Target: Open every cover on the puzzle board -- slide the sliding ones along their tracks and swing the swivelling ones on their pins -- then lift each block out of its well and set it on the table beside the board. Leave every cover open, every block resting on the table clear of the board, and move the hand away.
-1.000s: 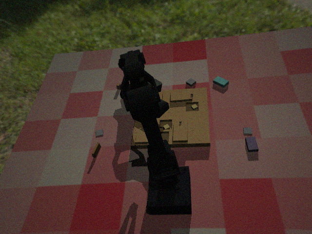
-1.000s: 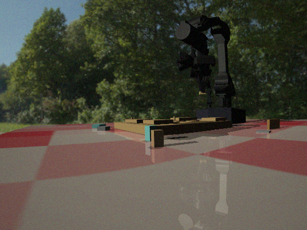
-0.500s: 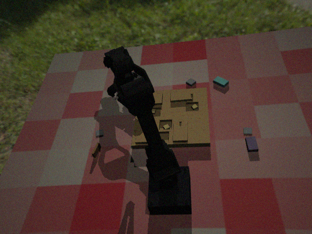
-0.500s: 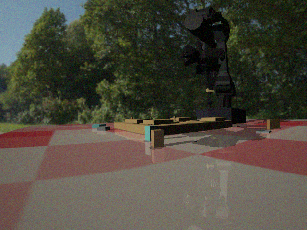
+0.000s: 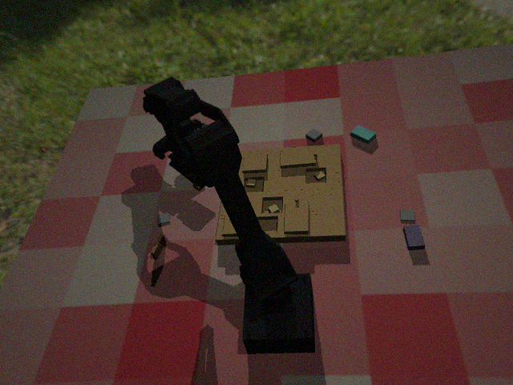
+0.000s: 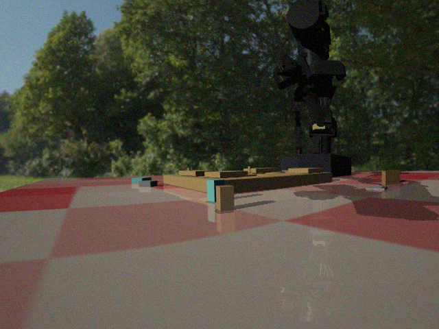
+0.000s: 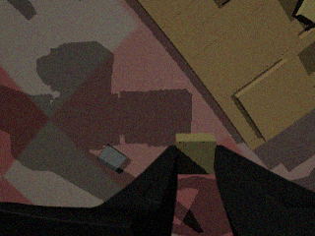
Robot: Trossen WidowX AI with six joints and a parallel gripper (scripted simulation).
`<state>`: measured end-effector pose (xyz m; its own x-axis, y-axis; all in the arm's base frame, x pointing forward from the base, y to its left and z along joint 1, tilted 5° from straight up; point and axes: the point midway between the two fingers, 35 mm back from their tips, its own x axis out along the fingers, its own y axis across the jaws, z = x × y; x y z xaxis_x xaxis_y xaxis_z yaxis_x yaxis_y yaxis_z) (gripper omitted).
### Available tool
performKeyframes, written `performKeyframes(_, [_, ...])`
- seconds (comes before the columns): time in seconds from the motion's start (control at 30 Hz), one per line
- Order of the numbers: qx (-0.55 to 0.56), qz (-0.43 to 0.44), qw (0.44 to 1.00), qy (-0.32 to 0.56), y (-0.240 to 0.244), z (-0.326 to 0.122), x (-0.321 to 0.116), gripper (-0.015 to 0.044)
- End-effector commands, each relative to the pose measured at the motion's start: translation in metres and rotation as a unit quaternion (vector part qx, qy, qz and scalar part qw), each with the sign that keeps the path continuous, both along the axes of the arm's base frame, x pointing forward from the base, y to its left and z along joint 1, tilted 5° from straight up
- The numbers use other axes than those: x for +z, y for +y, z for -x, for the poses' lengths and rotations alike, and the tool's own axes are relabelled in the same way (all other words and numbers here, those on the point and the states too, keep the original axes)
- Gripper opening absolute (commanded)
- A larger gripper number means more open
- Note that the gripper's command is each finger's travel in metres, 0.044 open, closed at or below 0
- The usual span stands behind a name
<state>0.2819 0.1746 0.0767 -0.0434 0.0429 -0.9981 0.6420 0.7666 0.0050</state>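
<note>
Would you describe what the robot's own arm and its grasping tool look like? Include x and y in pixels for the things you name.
The arm [image 5: 232, 194] [image 6: 313, 35] is matte black throughout, with chunky, angular joint housings, a slimmer straight link, a rounded drum-shaped end and a boxy dark base [image 5: 304, 327] [image 6: 341, 164]. The tool [image 7: 195, 152] has two dark fingers that narrow towards their tips. I can make out no markings in this dim light.

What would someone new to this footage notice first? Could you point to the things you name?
Probably the black arm, whose dark shape cuts across the top view, its hand [image 7: 195, 152] closed on a small yellowish block [image 6: 318, 126] [image 7: 196, 147] held above the table. Next, the tan puzzle board [image 5: 327, 207] [image 6: 283, 182] [image 7: 197, 39] in the middle of the red-and-white checks, its wells showing. The turquoise block [image 5: 362, 134] beyond the board's far right corner, seen from above, stands out by colour.
</note>
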Motion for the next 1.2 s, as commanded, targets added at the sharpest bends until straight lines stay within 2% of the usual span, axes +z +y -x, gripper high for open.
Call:
performKeyframes(0.0, [-0.001, -0.004, 1.000, 0.001, 0.019, -0.001, 0.000, 0.0080])
performKeyframes(0.27, [-0.001, -0.005, 1.000, 0.002, 0.045, 0.000, -0.002, 0.0080])
performKeyframes(1.17, [-0.001, -0.005, 1.000, 0.002, 0.050, -0.002, -0.040, 0.0080])
